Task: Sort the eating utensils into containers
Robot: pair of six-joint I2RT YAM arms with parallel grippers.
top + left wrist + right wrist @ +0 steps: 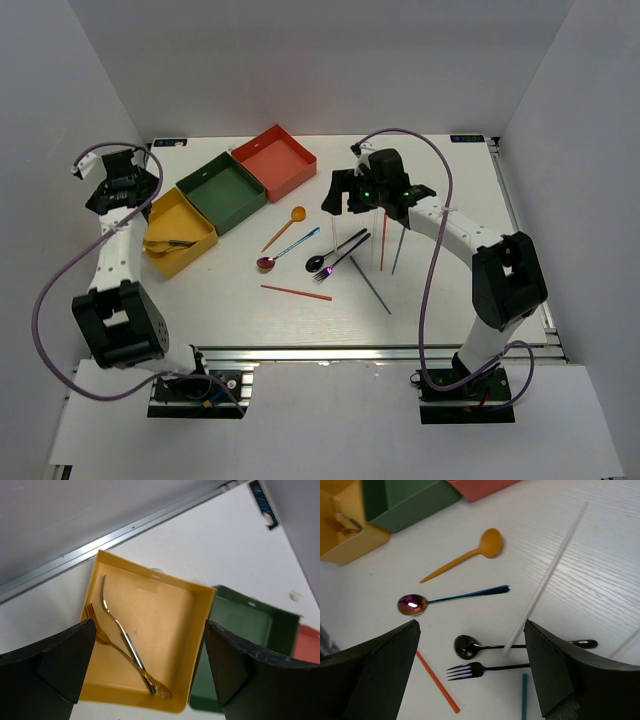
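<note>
The shallow yellow square box (160, 615), at the table's (450, 300) left edge, is holding a gold fork (107, 641) and a silver utensil (116, 624). The left gripper (150, 652) and the right gripper (471, 655) are both standing with jaws apart.

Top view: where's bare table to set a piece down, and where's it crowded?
Bare: the near strip between the near red chopstick and the front rail; also the patch in front of the yellow box. Crowded: centre, from the gold spoon to the near teal chopstick.
</note>
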